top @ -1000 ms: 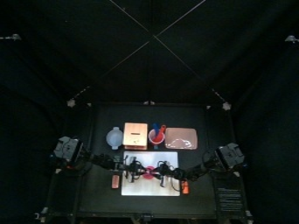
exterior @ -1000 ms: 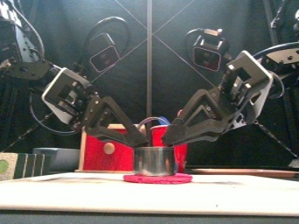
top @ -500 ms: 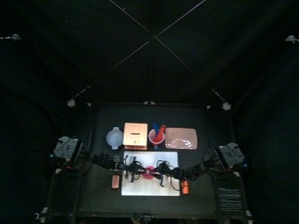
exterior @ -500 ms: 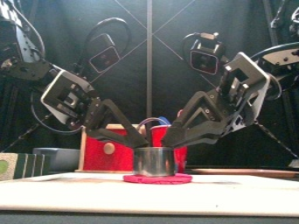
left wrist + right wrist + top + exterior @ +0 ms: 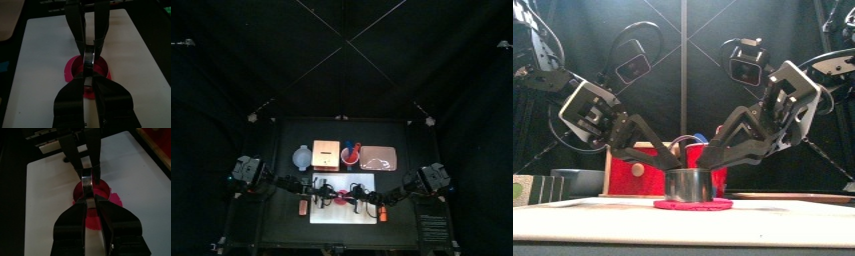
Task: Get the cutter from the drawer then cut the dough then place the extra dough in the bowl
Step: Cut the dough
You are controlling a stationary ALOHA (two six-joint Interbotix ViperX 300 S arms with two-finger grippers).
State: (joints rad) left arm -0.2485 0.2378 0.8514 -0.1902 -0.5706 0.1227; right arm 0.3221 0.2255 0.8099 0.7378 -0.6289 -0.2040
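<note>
The round metal cutter [image 5: 688,184] stands on the flat pink dough [image 5: 694,204] in the middle of the white cutting board [image 5: 361,214]. My left gripper [image 5: 672,156] reaches it from the left and my right gripper [image 5: 710,156] from the right, and both are shut on the cutter's top. In the left wrist view the cutter [image 5: 88,55] shows as a round ring with a metal strap handle between the jaw tips, over the dough [image 5: 72,73]. The right wrist view shows the same cutter [image 5: 87,181] and dough [image 5: 103,211].
Behind the board stand the wooden box with its red drawer front [image 5: 327,153], the blue-grey bowl [image 5: 301,157] at its left, the red cup [image 5: 350,154] and the pink tray [image 5: 381,157] at the right. The box [image 5: 636,172] rises close behind the cutter.
</note>
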